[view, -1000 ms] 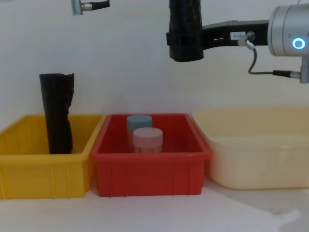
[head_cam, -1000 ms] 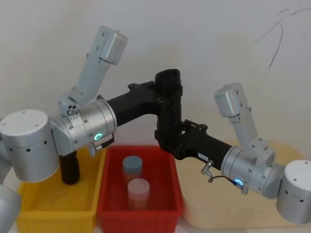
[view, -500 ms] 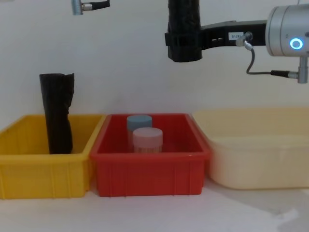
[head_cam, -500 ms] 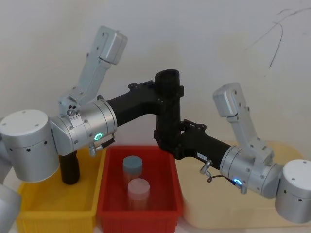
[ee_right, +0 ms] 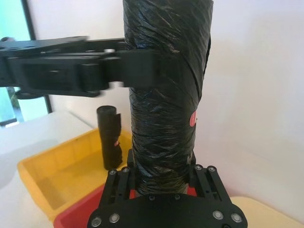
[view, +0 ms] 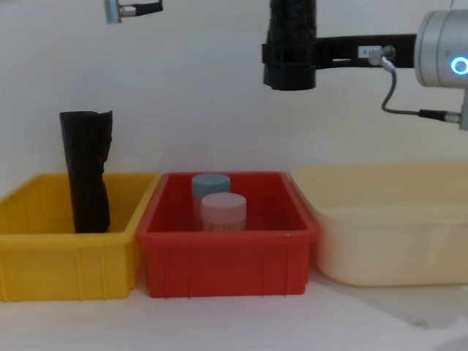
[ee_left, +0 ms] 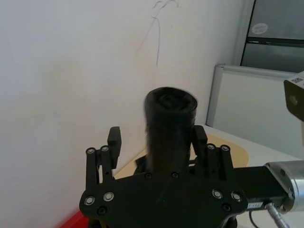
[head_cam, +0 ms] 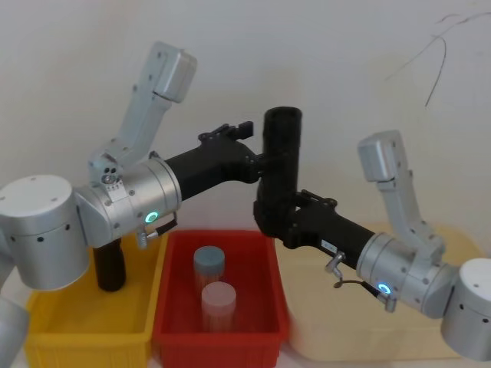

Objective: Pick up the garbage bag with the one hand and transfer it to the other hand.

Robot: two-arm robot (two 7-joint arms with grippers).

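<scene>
The garbage bag (head_cam: 281, 153) is a black roll held upright in the air above the bins. My right gripper (head_cam: 273, 218), slim with a white label, is shut on its lower end (ee_right: 164, 104). My left gripper (head_cam: 254, 146) is beside the roll's upper part, open. In the left wrist view its fingers (ee_left: 114, 142) stand apart from the garbage bag (ee_left: 168, 123), with a gap between finger and plastic. The chest view has the right gripper (view: 289, 66) clamped around the garbage bag (view: 292, 29) near the top edge.
A yellow bin (view: 66, 263) on the left holds a taller black roll with a ragged top (view: 86, 172). The red bin (view: 227, 263) in the middle holds a blue-lidded jar (view: 210, 183) and a pink-lidded jar (view: 223, 206). A cream tub (view: 387, 241) stands on the right.
The left gripper has let go of the garbage bag. The right gripper has carried it a little to the right, away from the left fingers.
</scene>
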